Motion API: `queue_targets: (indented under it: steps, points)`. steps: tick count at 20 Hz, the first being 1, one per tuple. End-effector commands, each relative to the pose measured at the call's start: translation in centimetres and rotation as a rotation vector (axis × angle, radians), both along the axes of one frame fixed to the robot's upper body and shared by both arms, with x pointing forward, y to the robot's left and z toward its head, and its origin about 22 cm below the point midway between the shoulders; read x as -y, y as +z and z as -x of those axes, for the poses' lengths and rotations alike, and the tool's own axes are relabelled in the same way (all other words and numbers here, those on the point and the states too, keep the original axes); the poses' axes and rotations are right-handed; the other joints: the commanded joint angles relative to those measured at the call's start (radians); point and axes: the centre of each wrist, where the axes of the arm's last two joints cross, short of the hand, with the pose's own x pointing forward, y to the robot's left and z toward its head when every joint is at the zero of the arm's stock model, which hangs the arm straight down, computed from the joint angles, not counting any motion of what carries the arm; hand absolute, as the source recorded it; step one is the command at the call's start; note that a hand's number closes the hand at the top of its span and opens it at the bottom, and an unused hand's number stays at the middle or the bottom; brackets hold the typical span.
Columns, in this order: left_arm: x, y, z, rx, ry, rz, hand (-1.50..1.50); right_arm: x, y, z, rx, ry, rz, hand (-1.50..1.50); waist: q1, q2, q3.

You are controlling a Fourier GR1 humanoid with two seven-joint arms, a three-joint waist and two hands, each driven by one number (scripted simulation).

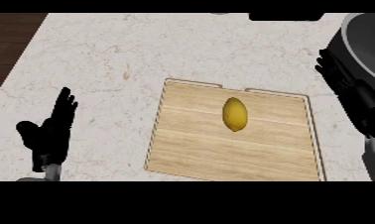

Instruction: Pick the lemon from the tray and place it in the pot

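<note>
A yellow lemon [234,114] lies near the middle of a light wooden tray [190,143] on the counter. The dark pot [360,37] shows partly at the right edge, its rim cut off by the view. My right hand [345,86] is at the right edge beside the pot, fingers straight and pointing up-left, to the right of the tray and holding nothing. At the lower left my left hand [51,131] rests open with its fingers up, well left of the tray.
The counter is pale speckled stone [124,54]. A dark wooden strip [15,34] runs along the far left. A dark object [285,16] sits at the top edge.
</note>
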Motion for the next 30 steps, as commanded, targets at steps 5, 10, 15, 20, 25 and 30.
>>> queue_targets:
  steps: [5,10,15,20,25,30]
  points:
    - [1.7,7.3,-4.5,0.242,-0.126,-0.035,0.0,-4.4,7.8,-5.9,0.166,0.024,0.401,1.5,0.038,0.016,-0.014]
    - [2.7,10.3,-6.3,0.242,-0.177,-0.006,0.0,-5.9,6.2,-6.3,0.255,0.0,0.808,-1.5,0.015,0.019,-0.012]
    - [2.0,10.0,-5.7,0.217,-0.142,0.008,0.0,-10.5,6.0,-7.5,0.368,0.156,0.755,-1.5,-0.009,0.014,-0.013]
    - [2.1,11.4,-5.6,0.228,-0.145,0.001,0.0,-14.9,10.2,-7.2,0.266,0.273,0.828,-1.5,-0.013,0.012,-0.013]
    - [1.8,10.9,-5.2,0.219,-0.146,0.001,0.0,-18.0,11.2,-6.7,0.003,0.4,1.053,-1.5,-0.01,0.008,-0.015]
    - [2.0,10.5,-5.4,0.224,-0.142,-0.002,0.0,-22.9,10.2,-6.4,-0.187,0.481,1.278,-1.5,-0.01,0.01,-0.016]
